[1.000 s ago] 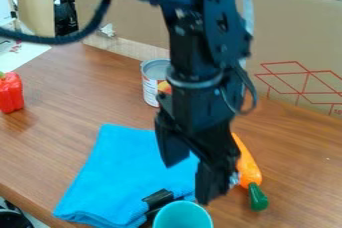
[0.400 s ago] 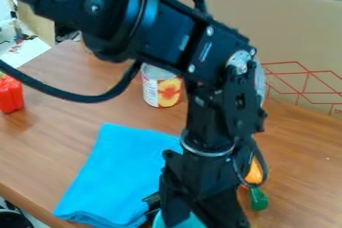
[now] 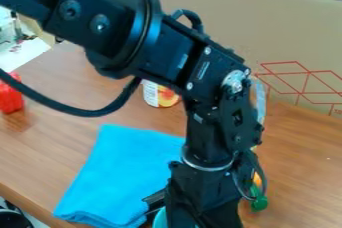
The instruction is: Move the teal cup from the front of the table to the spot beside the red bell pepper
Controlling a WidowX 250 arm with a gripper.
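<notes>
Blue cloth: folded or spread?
Folded: the blue cloth lies flat in a compact, straight-sided shape, with stacked layers showing along its near edge.

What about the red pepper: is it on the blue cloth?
No, the red pepper sits on the wooden table, apart from the blue cloth.

Plain blue cloth (image 3: 123, 172); teal cup (image 3: 159, 220) nr cloth; red pepper (image 3: 10, 101) L of cloth; orange carrot (image 3: 259, 203) w/ grn end, R of cloth.

The black gripper (image 3: 206, 204) hangs at the partly hidden turquoise cup (image 3: 159, 220), beside a folded blue cloth (image 3: 120, 172).
</notes>
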